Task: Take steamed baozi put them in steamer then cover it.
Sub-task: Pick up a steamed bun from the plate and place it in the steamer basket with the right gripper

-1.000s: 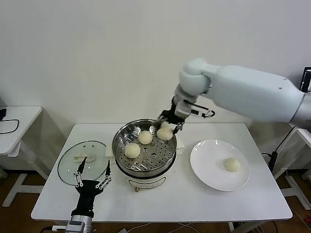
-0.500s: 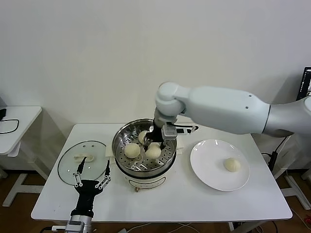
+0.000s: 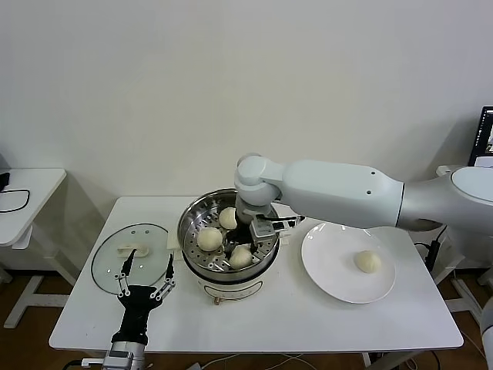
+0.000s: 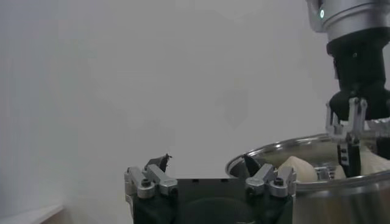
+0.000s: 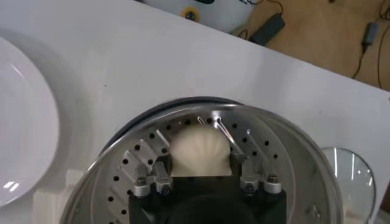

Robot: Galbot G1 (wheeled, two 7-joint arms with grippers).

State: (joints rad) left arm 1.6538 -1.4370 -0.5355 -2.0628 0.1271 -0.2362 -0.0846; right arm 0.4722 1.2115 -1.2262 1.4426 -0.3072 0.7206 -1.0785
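1. Standing at the table's near edge, the left gripper waits with its black and silver fingers spread wide and holding nothing, just in front of the round clear glass lid with a white handle.
2. Beside the lid sits the wide shiny steel steamer pot on a white base, its perforated tray holding three smooth cream-white baozi.
3. The right gripper reaches down into the pot, its fingers closed around the nearest bun, which is low over the tray near the pot's front; I cannot tell whether it touches the tray.
4. To the right, the flat round white plate carries the fourth bun.
5. No brand, label or lettering is readable on any of it.
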